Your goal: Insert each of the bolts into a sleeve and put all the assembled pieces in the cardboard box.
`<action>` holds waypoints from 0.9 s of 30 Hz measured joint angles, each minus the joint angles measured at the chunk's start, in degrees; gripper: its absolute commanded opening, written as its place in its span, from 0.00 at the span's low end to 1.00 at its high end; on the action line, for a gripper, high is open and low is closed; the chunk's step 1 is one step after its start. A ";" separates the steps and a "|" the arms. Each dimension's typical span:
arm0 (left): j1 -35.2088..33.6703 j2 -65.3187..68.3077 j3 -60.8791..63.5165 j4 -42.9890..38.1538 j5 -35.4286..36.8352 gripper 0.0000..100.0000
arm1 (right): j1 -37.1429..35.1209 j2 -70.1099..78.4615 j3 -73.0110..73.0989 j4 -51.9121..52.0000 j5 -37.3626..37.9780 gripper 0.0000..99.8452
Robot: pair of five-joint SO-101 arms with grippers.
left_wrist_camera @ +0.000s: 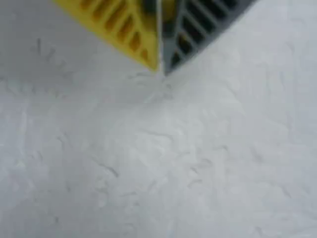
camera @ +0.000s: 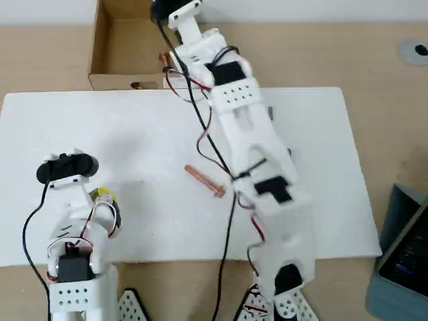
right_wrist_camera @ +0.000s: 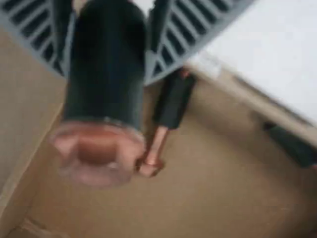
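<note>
My right gripper (right_wrist_camera: 106, 44) is shut on a black sleeve (right_wrist_camera: 104, 74) with a copper bolt head (right_wrist_camera: 96, 151) sticking out of its end. It hangs inside the cardboard box (right_wrist_camera: 223, 183), above an assembled sleeve and bolt (right_wrist_camera: 168, 111) lying on the box floor. In the high view this gripper (camera: 166, 61) sits over the box's (camera: 100, 50) near right corner. A loose copper bolt (camera: 204, 181) lies on the white mat (camera: 134, 127). My left gripper (left_wrist_camera: 159, 67) is shut with nothing in it, its tips close to the mat, at the near left (camera: 104, 196).
The right arm (camera: 254, 140) stretches diagonally across the mat's right half. A grey device (camera: 404, 261) stands off the mat at the near right, and a small grey disc (camera: 414, 50) lies at the far right. The mat's (left_wrist_camera: 158, 163) left half around the left gripper is bare.
</note>
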 measured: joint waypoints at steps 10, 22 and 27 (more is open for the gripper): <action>0.00 0.00 0.00 0.00 0.00 0.00 | 0.09 32.09 -33.41 0.00 9.05 0.01; 0.00 0.00 0.00 0.00 0.00 0.00 | 0.00 45.98 -49.05 0.00 15.03 0.17; 0.00 0.00 0.00 0.00 0.00 0.00 | 0.18 45.98 -49.14 -0.09 15.21 0.15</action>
